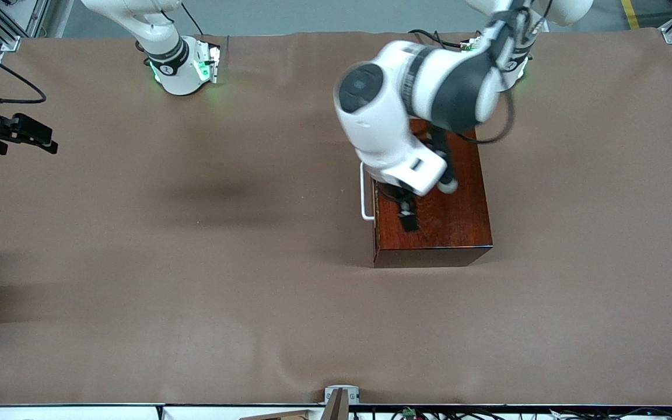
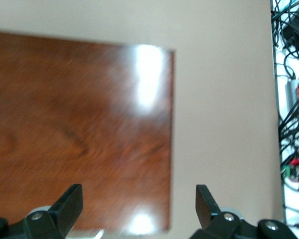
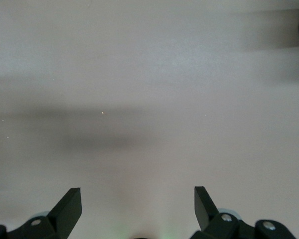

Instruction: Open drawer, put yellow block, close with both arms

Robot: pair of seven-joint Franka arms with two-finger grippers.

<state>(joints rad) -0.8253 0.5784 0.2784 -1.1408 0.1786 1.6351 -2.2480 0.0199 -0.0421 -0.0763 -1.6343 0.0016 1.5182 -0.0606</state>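
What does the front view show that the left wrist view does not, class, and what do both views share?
Only the front view shows the drawer's whole white handle, with the drawer closed, both arms' green-lit bases, and the right gripper waiting over the right arm's end of the table. No yellow block appears there.

Only the left wrist view shows the left gripper open, its two black fingers spread wide.

Both show the glossy reddish-brown wooden box on the brown table cover, with the left gripper above the box.
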